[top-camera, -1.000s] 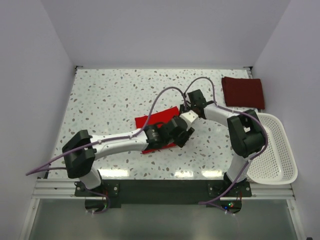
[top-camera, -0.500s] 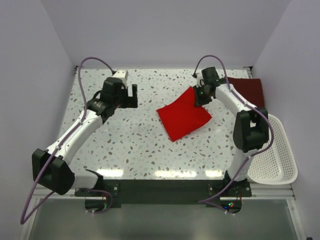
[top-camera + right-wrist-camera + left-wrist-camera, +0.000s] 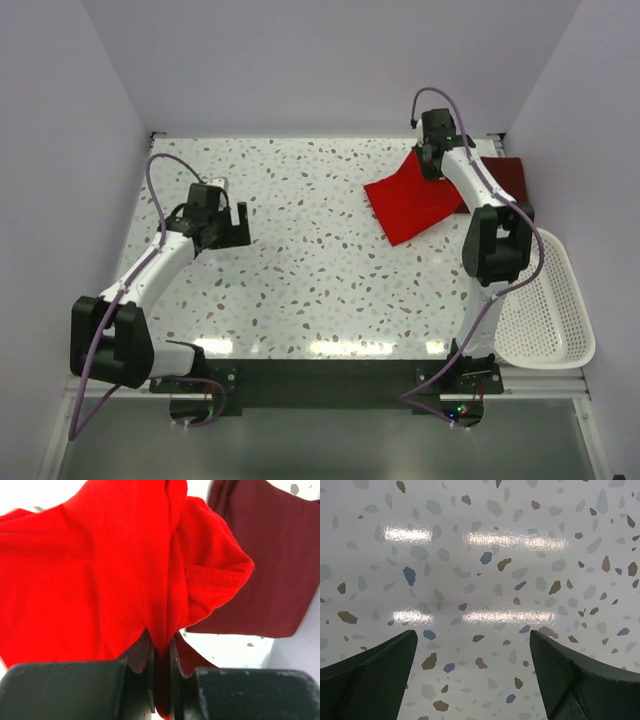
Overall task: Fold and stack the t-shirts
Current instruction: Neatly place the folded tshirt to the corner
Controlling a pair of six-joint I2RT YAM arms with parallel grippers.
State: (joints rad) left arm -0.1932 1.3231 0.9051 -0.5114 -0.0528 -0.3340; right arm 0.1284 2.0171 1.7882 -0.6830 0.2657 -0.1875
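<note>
The folded bright red t-shirt [image 3: 412,203] lies at the table's back right, its far corner lifted. My right gripper [image 3: 430,168] is shut on that corner; in the right wrist view the red cloth [image 3: 100,575] is pinched between the jaws [image 3: 162,650]. The folded dark maroon t-shirt [image 3: 508,178] lies flat just right of it, partly hidden by the right arm, and shows in the right wrist view [image 3: 265,560]. My left gripper [image 3: 222,232] is open and empty over bare table at the left, its fingers [image 3: 370,665] wide apart.
A white slatted basket [image 3: 550,300] stands at the table's right edge near the front. The speckled table top [image 3: 300,270] runs between the two arms. White walls close in the back and sides.
My right gripper has dragged the bright red t-shirt right and back, up against the maroon one. My left arm has drawn back toward the front left.
</note>
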